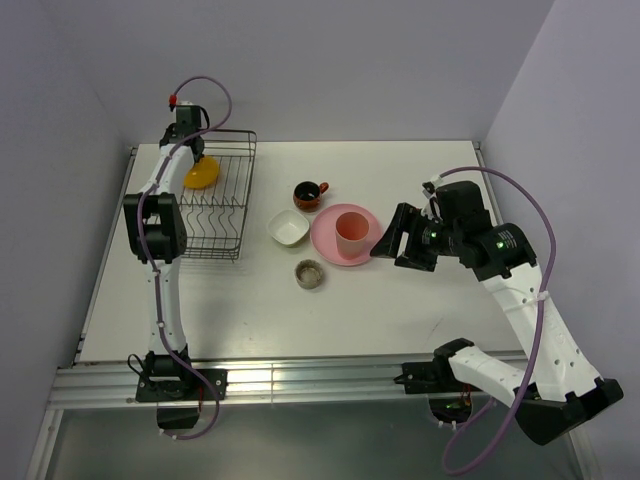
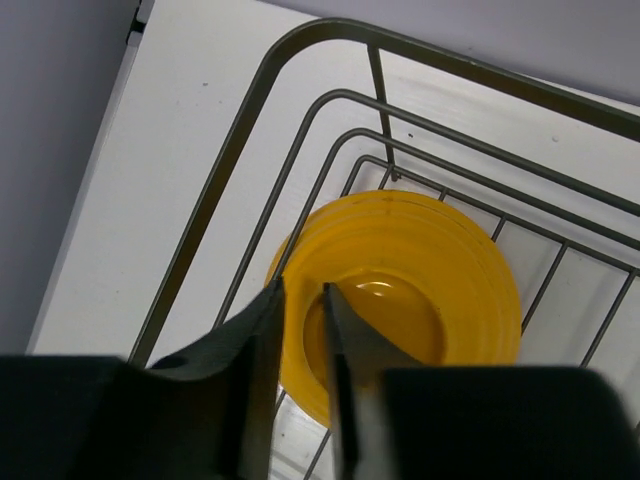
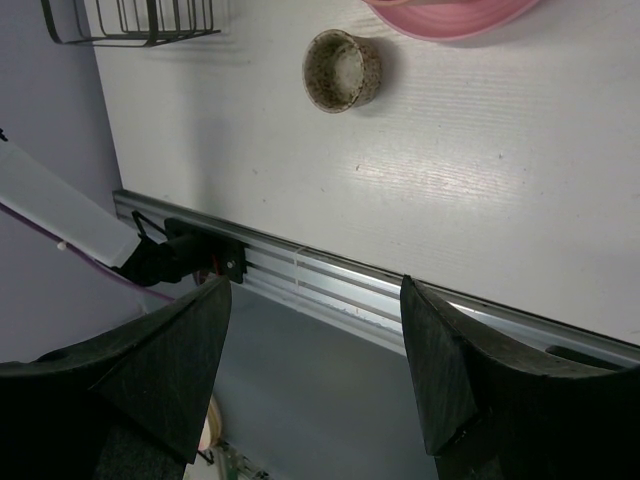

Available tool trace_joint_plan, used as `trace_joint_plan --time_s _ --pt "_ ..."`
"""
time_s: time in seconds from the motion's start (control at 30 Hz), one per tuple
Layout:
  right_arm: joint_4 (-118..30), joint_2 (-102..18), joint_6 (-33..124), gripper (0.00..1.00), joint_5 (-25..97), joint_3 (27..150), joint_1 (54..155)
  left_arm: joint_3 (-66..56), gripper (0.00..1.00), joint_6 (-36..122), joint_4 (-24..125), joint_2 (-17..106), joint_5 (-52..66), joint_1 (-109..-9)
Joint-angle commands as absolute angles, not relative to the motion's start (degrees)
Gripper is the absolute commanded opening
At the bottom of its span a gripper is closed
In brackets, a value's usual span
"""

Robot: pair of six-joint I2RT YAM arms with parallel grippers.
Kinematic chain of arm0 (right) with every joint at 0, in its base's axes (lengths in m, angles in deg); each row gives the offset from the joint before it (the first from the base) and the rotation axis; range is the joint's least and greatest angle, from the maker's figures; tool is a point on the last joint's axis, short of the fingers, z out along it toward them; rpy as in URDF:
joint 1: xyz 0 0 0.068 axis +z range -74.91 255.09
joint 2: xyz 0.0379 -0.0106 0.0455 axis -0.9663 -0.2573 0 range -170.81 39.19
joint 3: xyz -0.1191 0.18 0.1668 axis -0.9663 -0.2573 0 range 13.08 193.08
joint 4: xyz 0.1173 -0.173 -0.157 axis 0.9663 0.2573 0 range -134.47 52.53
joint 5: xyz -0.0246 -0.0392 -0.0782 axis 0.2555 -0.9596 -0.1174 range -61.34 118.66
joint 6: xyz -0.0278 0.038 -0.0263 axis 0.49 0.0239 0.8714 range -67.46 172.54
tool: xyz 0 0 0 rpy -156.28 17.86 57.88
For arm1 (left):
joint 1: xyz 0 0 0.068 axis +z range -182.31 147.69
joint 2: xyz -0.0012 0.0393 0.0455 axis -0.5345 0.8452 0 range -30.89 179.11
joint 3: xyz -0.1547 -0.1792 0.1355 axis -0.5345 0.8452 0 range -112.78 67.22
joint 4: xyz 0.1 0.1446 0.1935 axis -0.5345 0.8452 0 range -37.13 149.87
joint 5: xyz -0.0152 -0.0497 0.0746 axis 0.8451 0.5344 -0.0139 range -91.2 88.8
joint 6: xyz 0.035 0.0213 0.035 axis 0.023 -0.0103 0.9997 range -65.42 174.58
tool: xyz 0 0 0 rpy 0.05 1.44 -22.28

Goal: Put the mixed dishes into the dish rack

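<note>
At the glossy orange-yellow bowl (image 2: pixel 420 270) inside the wire dish rack (image 1: pixel 215 210), left hand (image 2: pixel 302 290); right hand (image 3: pixel 315 286) spread.

The orange-yellow bowl (image 2: pixel 420 270) glowing against black wire dish rack (image 1: pixel 215 215), pink tumbler (image 1: pixel 351 233) more orange than pink plate (image 1: pixel 325 245), red-brown mug (image 1: pixel 309 194), grey-brown dish (image 3: pixel 342 68) showing speckles.

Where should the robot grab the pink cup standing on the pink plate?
Probably its side wall, near the rim, coming from the right. The pink tumbler stands upright, mouth up, on the pink plate, with no handle, and the open right gripper is on that side.
</note>
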State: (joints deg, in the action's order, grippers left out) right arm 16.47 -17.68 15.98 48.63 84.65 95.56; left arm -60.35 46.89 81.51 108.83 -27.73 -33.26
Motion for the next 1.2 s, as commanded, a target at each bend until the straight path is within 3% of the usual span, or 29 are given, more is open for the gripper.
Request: trace_joint_plan --time_s 0.0,0.43,0.63,0.83,1.17 --pt "16.3 -17.7 15.7 0.75 48.4 86.2 95.3 -58.0 0.32 46.2 78.3 104.7 -26.8 -32.7" --pt "16.3 -17.1 15.7 0.75 49.0 87.3 95.4 -54.9 0.70 44.6 78.0 96.1 -32.5 -34.7" --pt "16.6 -17.1 16.1 0.76 49.5 88.1 95.4 -56.3 0.69 40.3 85.7 91.8 -34.3 -36.3" --pt "14.9 -16.4 15.9 0.75 50.1 86.6 95.4 -45.6 0.64 31.7 92.3 79.8 -15.1 -45.5" --pt "14.6 -14.3 18.2 0.76 49.9 87.7 95.4 -34.6 0.62 21.5 99.5 70.5 -6.4 -60.0"
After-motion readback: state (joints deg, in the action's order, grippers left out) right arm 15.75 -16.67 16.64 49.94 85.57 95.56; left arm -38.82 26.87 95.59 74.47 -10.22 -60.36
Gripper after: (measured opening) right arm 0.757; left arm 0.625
